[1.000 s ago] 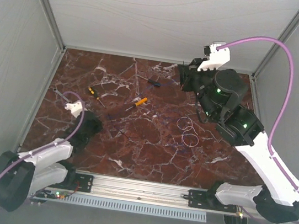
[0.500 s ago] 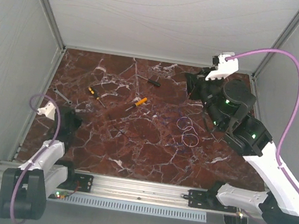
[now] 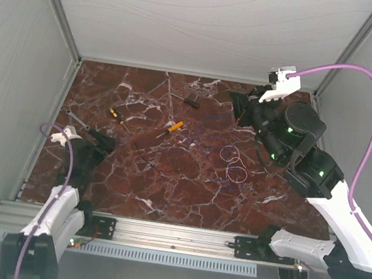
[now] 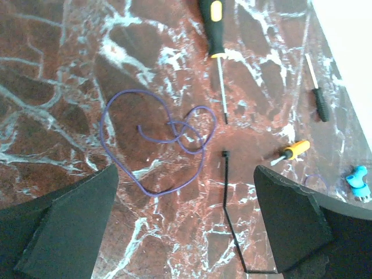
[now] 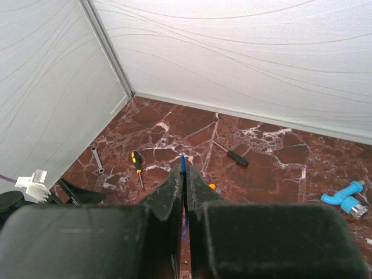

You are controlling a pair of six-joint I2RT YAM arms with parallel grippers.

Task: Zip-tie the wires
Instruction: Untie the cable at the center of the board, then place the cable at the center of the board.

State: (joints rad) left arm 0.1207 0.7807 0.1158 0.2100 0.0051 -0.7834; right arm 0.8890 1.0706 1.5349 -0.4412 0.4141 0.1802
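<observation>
Top: thin whitish-purple coiled wires (image 3: pixel 233 163) lie on red marble table (image 3: pixel 166 185), just beside right gripper (image 3: pixel 236 106), well apart from left gripper (image 3: pixel 102 144) | Left wrist: 2 fingers (image 4: pixel 64 232) spread wide, gripping nothing; purple wire loop (image 4: pixel 157 145) ahead | Right wrist: jaws pressed together, apparently pinching thin blue strip (image 5: pixel 182 161)

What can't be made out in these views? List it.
- Top view: thin purple-white wire loops, too small to count.
- Left wrist: thin black zip tie, lower end behind left jaws.
- Right wrist: thin blue strand between shut right jaws, rest hidden by them.
</observation>
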